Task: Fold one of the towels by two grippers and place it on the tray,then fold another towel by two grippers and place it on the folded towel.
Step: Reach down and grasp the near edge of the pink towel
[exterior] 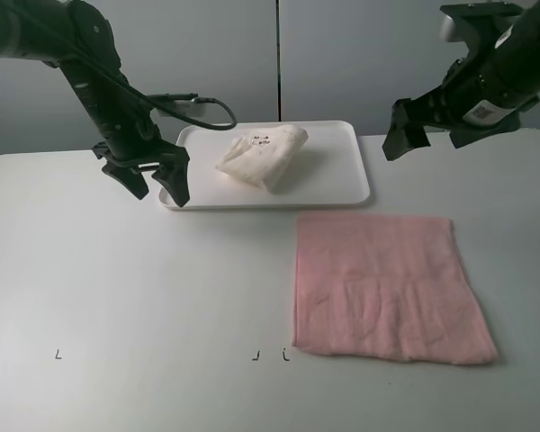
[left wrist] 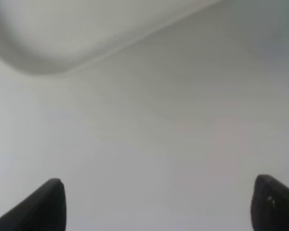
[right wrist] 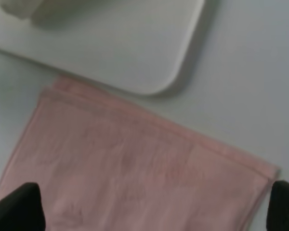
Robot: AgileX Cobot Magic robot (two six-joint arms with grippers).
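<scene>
On the white table, from where I stood, the following were noted. White tray: upper centre of the high view, long side across the frame. Cream towel: folded into a thick bundle, lying on the tray slightly left of its middle, a small dark print on its top face. Pink towel: spread flat on the table at lower right of the frame, just below the tray's lower right corner, with a narrow strip of table between the two; its surface showed light creases, and the edge nearest the tray looked doubled in the right wrist view. Left gripper: at upper left of the frame, beside the tray's lower left corner, pointing downward, jaws apart and holding nothing; its wrist view showed only bare table and the tray's rounded corner between the two dark fingertips. Right gripper: at upper right, raised above the table beyond the tray's right end, jaws spread wide, empty. Three small black marks: along the table's lower edge.
</scene>
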